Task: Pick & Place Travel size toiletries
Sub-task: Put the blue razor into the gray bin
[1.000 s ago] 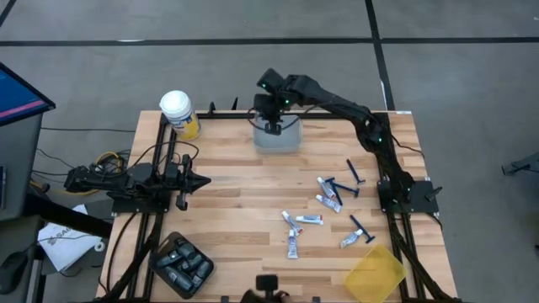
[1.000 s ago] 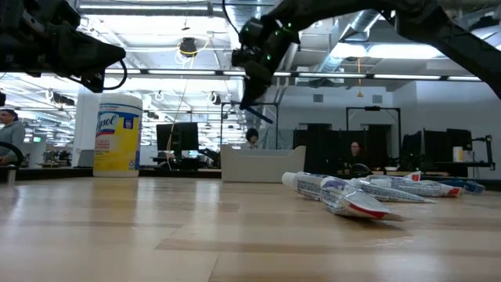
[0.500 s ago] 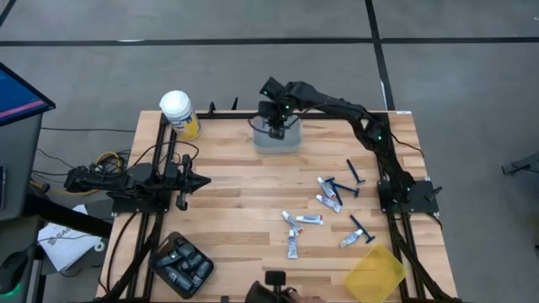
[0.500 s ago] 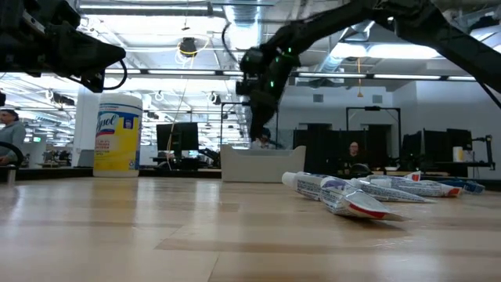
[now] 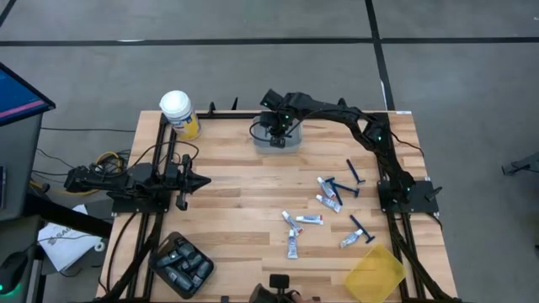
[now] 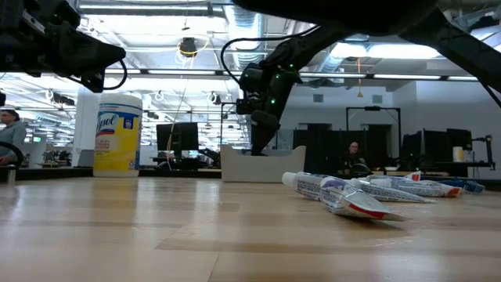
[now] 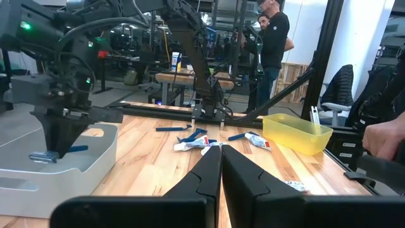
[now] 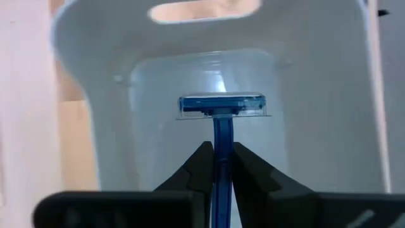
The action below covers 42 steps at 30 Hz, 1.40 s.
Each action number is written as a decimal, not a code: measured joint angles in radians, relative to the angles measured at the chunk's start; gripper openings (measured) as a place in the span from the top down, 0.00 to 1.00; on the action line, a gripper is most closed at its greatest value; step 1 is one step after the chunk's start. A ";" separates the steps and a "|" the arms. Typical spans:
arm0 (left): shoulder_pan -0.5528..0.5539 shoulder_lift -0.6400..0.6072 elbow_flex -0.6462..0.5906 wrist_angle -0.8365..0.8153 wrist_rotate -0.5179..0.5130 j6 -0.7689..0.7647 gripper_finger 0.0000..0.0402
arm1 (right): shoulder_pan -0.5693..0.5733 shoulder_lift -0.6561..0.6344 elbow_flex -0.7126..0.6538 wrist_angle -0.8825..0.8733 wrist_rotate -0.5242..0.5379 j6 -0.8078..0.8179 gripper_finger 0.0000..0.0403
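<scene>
Nearest you on the table point(image 5: 244, 202), the loose toiletries wait: white tubes point(image 5: 308, 220) and blue razors point(image 5: 354, 171) scattered near the right arm's base, beside a yellow bin point(image 5: 375, 271). A dark tray of pod-like pieces point(image 5: 181, 263) sits at the front left corner. The left gripper point(image 5: 200, 180) is parked at the left edge, its fingers pressed together on nothing, as its wrist view shows.

Look farther back to the grey bin point(image 5: 277, 136) at the far edge, where the work is. Over the last second the right gripper point(image 5: 277, 133) has dropped from well above the bin down into it; in the low view the fingertips now reach the bin's rim. Its fingers point(image 8: 196, 166) stay clamped on the handle of a blue razor point(image 8: 221, 107), whose head lies at or just above the bin floor; you cannot tell from here whether it touches.

That means the carry is done and the placing is nearly finished. You likely need only let go and lift straight out. Beyond, the yellow jar point(image 5: 180, 113) stands at the far left corner, untouched.
</scene>
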 joint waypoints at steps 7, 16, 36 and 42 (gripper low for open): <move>0.000 0.000 0.000 0.000 0.000 0.000 0.98 | 0.000 0.000 0.000 0.014 0.029 0.023 0.91; 0.000 0.000 0.000 0.000 0.000 0.000 0.98 | 0.000 0.000 0.000 0.012 0.029 0.039 0.88; 0.000 0.000 0.000 0.000 0.000 0.000 0.98 | 0.000 0.016 0.003 0.042 0.030 0.075 0.90; 0.000 0.000 0.000 0.000 0.000 0.000 0.98 | 0.000 0.017 0.002 0.035 0.036 0.072 0.88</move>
